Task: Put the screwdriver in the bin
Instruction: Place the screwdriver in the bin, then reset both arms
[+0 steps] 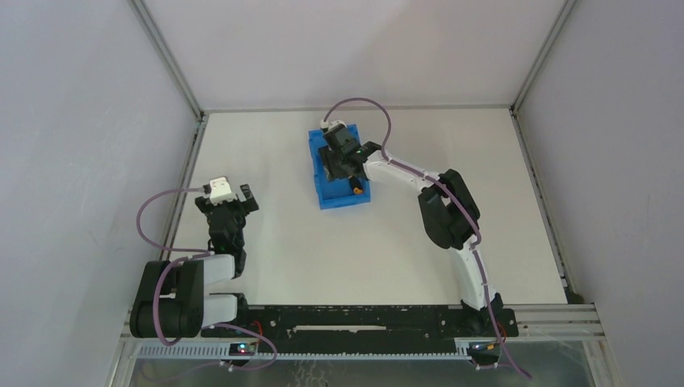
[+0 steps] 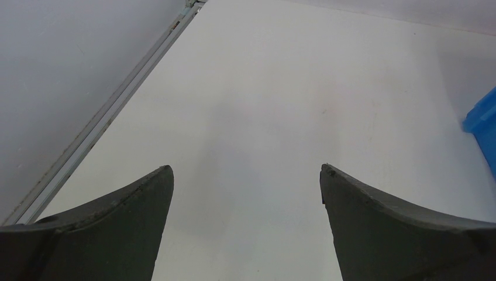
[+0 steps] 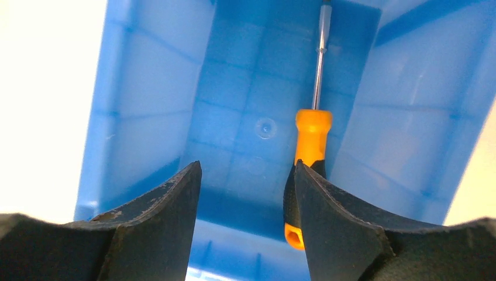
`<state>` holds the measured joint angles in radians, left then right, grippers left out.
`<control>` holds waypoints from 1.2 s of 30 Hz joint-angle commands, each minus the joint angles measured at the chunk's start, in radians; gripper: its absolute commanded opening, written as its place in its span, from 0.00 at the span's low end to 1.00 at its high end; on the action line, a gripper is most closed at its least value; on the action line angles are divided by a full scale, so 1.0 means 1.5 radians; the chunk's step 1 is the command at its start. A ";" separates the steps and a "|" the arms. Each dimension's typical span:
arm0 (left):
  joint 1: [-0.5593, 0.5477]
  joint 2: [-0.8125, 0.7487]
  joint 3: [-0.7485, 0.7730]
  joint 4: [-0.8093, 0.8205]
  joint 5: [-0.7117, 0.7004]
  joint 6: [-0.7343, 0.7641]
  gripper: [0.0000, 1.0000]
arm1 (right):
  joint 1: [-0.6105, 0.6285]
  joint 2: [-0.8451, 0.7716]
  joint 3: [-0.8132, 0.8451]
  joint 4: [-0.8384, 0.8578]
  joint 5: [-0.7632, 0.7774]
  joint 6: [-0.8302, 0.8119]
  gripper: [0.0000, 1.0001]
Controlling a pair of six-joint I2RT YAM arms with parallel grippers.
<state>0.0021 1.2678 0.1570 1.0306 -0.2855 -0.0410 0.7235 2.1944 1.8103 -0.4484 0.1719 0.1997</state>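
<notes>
Screwdriver (image 3: pixel 312 140) is lying on the floor of the bin (image 3: pixel 146 111), and the right gripper (image 3: pixel 247 171) hangs over it, jaws apart, empty. Handle sits just beside one finger though, so a sloppy pull-out could probably snag it and flick it out.

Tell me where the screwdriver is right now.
In the right wrist view the screwdriver lies on the floor of the bin, near the wall on the picture's right, its handle end just below the open right gripper.

Right end effector (image 1: pixel 342 168) low over the blue bin (image 1: pixel 344 201), orange-handled screwdriver (image 1: pixel 355 190) inside at its near end
</notes>
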 commanded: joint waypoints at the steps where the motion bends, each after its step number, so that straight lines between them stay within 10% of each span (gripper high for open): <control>1: -0.003 -0.005 0.023 0.021 -0.009 0.016 1.00 | 0.013 -0.078 0.011 -0.001 0.016 0.000 0.67; 19: -0.003 -0.004 0.023 0.021 -0.008 0.016 1.00 | 0.021 -0.112 0.320 -0.189 0.014 -0.061 0.66; 30: -0.003 -0.005 0.023 0.021 -0.008 0.016 1.00 | 0.021 -0.164 0.371 -0.181 0.041 -0.115 0.98; 36: -0.003 -0.005 0.023 0.020 -0.009 0.016 1.00 | 0.004 -0.197 0.355 -0.188 0.077 -0.152 1.00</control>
<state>0.0021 1.2678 0.1570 1.0306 -0.2855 -0.0410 0.7422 1.9778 2.3314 -0.7238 0.2390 0.0364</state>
